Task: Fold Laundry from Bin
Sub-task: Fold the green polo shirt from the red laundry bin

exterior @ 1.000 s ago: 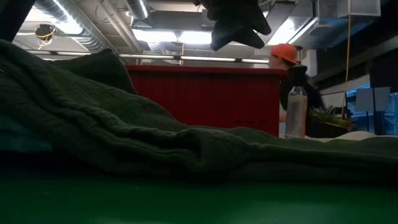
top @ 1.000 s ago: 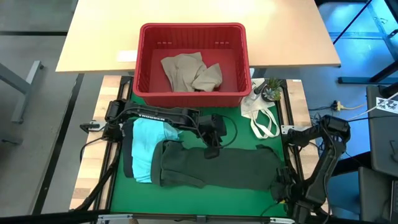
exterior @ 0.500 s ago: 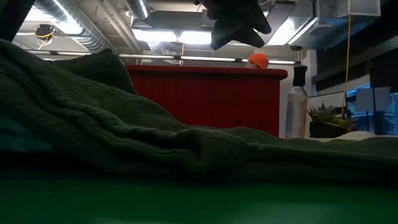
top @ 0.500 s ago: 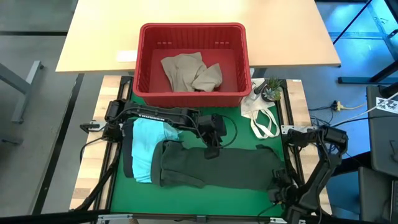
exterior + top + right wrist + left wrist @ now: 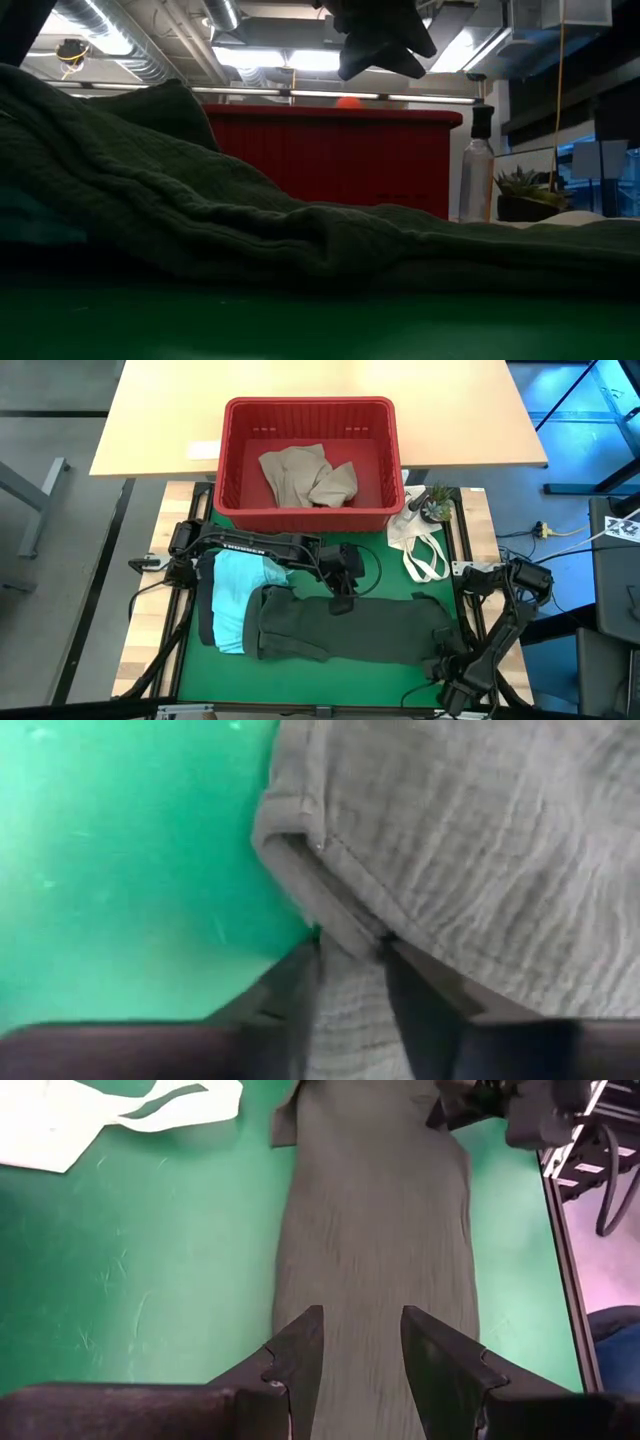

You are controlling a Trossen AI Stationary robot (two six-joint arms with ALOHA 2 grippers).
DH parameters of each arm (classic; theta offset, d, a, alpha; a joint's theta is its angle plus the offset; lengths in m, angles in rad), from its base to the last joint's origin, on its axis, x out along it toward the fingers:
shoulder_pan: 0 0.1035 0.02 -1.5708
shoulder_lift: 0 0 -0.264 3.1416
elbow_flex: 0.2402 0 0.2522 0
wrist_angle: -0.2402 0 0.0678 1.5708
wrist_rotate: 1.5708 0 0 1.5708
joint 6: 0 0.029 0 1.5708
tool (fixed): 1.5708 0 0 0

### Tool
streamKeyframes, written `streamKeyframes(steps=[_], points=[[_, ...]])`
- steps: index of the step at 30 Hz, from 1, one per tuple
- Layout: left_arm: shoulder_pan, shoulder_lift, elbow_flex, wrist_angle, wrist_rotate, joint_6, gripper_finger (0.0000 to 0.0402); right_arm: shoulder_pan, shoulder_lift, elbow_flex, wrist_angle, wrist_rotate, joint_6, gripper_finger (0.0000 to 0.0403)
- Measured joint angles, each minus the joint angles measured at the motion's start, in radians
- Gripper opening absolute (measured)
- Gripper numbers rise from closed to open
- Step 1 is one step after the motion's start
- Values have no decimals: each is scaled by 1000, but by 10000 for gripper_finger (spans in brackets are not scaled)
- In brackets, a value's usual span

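Green mat [image 5: 400, 678] — left arm [image 5: 262, 546] ("TROSSEN")

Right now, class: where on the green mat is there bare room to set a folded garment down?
Bare green mat lies between the red bin, the white bag and the olive garment; a thin strip runs along the mat's near edge. The left side is crowded by the teal and dark garments and left arm.

Count of things on and by the counter
One red bin [image 5: 311, 464] with one beige garment [image 5: 307, 476] inside; one olive garment [image 5: 350, 628], one teal garment [image 5: 236, 600], one dark navy garment, one white bag [image 5: 420, 548], one small plant [image 5: 437, 503], one bottle [image 5: 478, 165], two robot arms.
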Motion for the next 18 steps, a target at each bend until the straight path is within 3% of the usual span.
streamKeyframes(steps=[5, 13, 18], points=[[-5, 0, 0, 51, 0, 4, 130, -36, 4, 24, -10, -34, -25, 14], [-28, -32, 0, 120, -10, 41, 130, -66, 8, 123, -130, 6, -96, 16], [-44, -87, 0, 97, -118, 60, 130, -91, 7, 218, -225, 100, -147, 9]])
